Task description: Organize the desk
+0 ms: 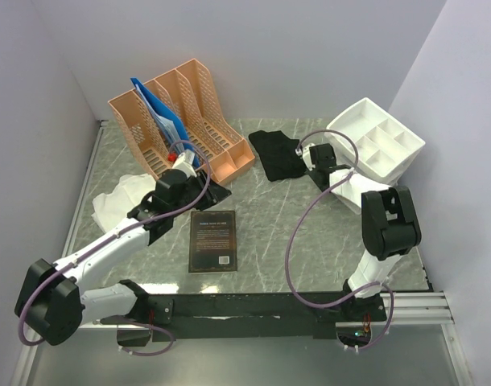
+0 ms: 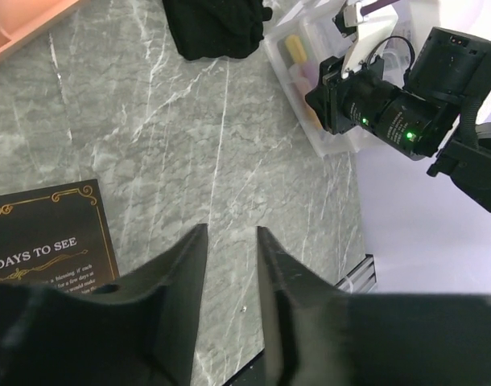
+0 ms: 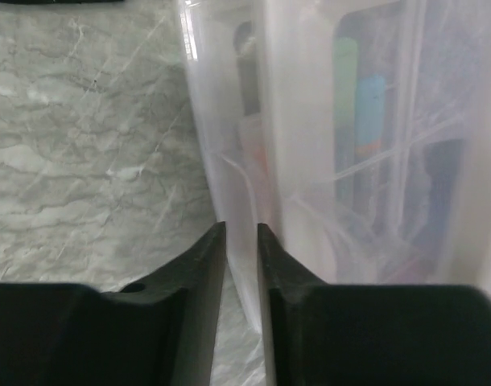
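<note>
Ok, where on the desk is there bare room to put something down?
The widest bare patch of the desk lies between the black booklet and the right arm, up to the black cloth. Crowded: the back left, with the peach file rack, white cloth and left arm. The white divided tray fills the back right corner.

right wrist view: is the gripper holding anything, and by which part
A thin side wall of the organizer sits between the fingers of the right gripper; whether they clamp it cannot be told.
</note>
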### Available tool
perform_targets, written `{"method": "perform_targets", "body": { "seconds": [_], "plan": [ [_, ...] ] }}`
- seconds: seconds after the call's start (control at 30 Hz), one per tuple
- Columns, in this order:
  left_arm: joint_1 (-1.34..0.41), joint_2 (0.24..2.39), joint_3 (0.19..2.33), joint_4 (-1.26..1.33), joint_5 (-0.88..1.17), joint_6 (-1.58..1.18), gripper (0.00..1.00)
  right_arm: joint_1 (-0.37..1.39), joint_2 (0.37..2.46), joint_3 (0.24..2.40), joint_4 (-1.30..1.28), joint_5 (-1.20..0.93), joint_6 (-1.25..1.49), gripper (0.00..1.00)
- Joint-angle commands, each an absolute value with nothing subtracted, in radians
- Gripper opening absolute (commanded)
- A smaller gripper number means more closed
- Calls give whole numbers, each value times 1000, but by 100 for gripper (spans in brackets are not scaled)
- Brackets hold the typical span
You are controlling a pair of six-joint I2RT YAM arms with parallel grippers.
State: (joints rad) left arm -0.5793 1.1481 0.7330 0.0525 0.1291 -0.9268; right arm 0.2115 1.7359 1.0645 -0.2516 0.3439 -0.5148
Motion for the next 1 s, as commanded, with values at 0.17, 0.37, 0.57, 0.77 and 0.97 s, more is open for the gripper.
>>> {"method": "perform_targets", "body": {
  "seconds": [0.17,0.37,0.57,0.77,0.97],
  "plan": [
    [-577,1098,726,41,91,-897,47,193,1759,1042,-159,442,-581,34],
    [-577,1091,742,17,81,-887,67,193,1700,1126,-403,140,-551,36],
    [-577,1075,772,-92,66,-858,85,195,1637,1227,-641,-304,-568,42],
    [-577,1022,815,-253,14,-805,97,205,1560,1267,-689,-651,-507,46],
    [-577,910,729,-354,3,-856,99,252,1451,1122,-363,-837,-179,99]
  ]
}}
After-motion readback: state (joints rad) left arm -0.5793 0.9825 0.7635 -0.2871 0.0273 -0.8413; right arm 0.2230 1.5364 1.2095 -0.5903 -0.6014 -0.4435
